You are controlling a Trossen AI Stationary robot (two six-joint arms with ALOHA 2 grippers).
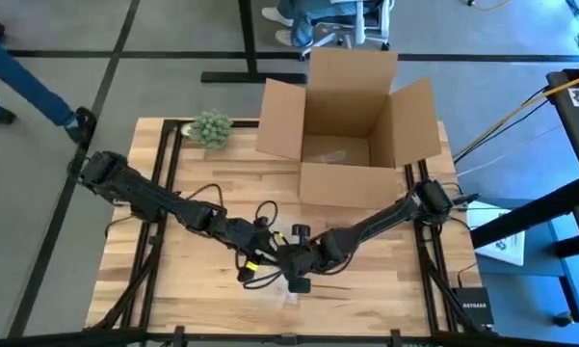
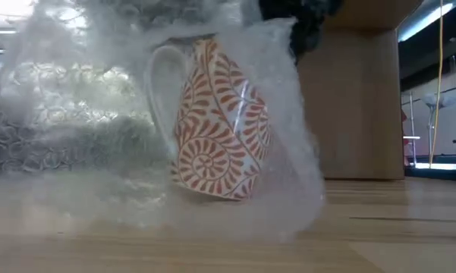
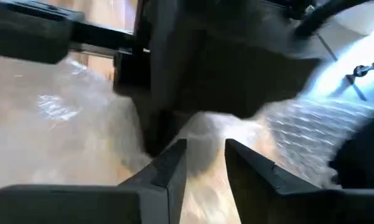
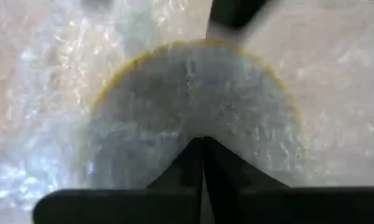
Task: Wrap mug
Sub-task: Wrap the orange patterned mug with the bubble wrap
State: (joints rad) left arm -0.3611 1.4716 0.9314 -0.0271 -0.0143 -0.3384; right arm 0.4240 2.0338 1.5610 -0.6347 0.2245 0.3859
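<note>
Near the table's (image 1: 366, 280) front edge, the tilted mug (image 2: 220, 129) sits in bubble wrap (image 2: 76, 121), right gripper (image 4: 203, 146) pinched on the wrap, left gripper (image 3: 205, 163) narrowly parted alongside.

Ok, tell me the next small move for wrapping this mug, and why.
Probably have the left claw, open beside the mug, draw the loose bubble wrap over the handle side: the handle still shows bare, while the right claw is shut on wrap above the rim.

Overhead camera angled down, table-level camera close on mug (image 2: 216, 125), wrist cameras nearer
</note>
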